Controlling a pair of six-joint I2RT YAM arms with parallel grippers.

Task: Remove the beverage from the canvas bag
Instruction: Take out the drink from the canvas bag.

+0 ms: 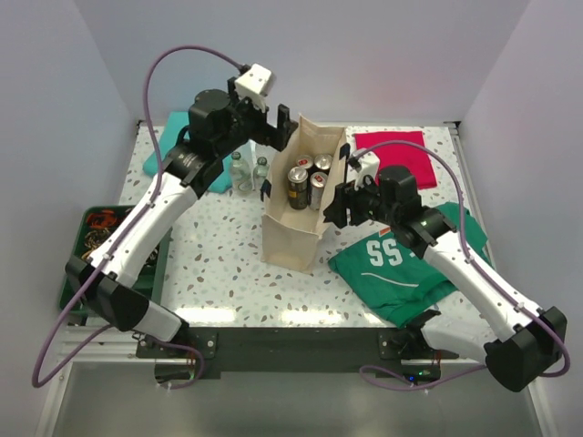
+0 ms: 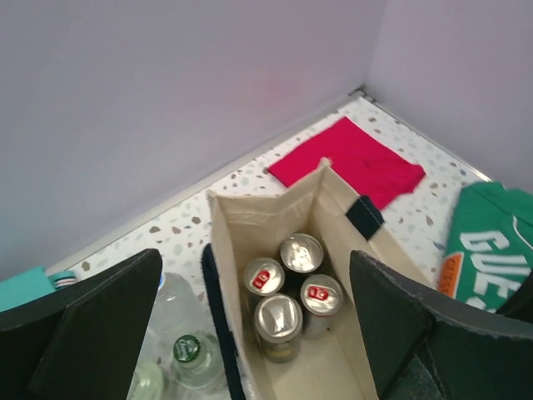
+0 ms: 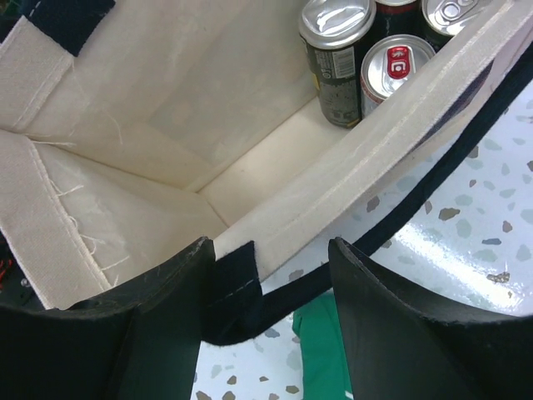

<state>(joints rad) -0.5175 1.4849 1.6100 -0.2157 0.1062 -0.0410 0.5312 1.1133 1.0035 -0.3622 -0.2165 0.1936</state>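
The canvas bag (image 1: 293,228) stands upright in the middle of the table, its mouth open. Several beverage cans (image 1: 308,178) stand at its far end; in the left wrist view the cans (image 2: 287,292) show silver tops, two with red tabs. My left gripper (image 1: 281,127) hangs above the bag's far end, open wide and holding nothing; the left gripper (image 2: 256,254) frames the cans from above. My right gripper (image 1: 335,208) is open at the bag's right rim. The right gripper (image 3: 271,246) straddles the rim (image 3: 333,192) and a navy strap (image 3: 237,275), one finger inside, one outside.
Clear bottles with green caps (image 1: 248,171) stand just left of the bag. A teal cloth (image 1: 173,150) lies at the back left, a magenta cloth (image 1: 396,155) at the back right. A green jersey (image 1: 401,264) lies under the right arm. A green crate (image 1: 100,246) sits at the left edge.
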